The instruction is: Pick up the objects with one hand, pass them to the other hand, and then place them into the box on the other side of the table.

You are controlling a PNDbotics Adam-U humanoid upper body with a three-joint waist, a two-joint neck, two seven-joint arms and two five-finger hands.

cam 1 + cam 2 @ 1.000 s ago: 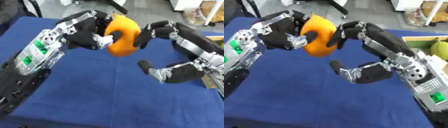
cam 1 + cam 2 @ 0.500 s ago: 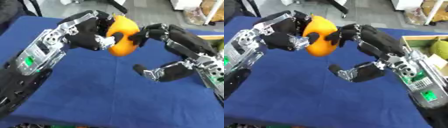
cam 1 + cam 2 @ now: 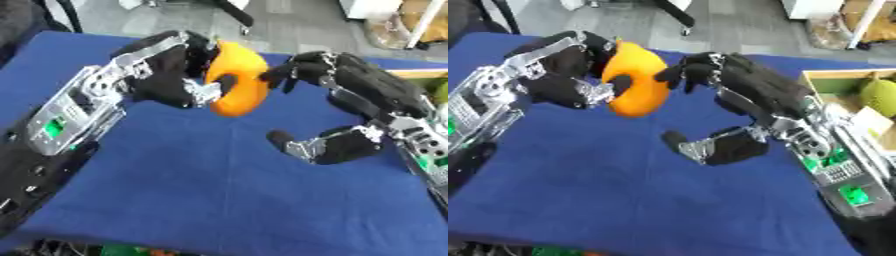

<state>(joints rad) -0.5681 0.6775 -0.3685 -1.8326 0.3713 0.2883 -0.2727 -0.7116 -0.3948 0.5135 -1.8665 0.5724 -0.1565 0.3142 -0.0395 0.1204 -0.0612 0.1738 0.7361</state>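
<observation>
An orange rounded, fruit-like object (image 3: 239,79) hangs in the air above the blue table (image 3: 192,190). My left hand (image 3: 171,75) is shut on it, with the thumb against its front and fingers behind it. My right hand (image 3: 350,90) is spread wide just to the object's right, its upper fingers (image 3: 293,72) touching or nearly touching the object's right edge and its thumb (image 3: 302,145) held below, apart from it. At the right edge stands a wooden box (image 3: 833,82) holding a green fruit (image 3: 878,96).
The blue cloth covers the whole table. Grey floor, a black chair base (image 3: 232,10) and shelving lie beyond the far edge. The box's rim is close to my right forearm (image 3: 815,145).
My right hand's upper fingers have stayed at the orange object's right edge. My left hand has kept hold of the object and shifted only slightly.
</observation>
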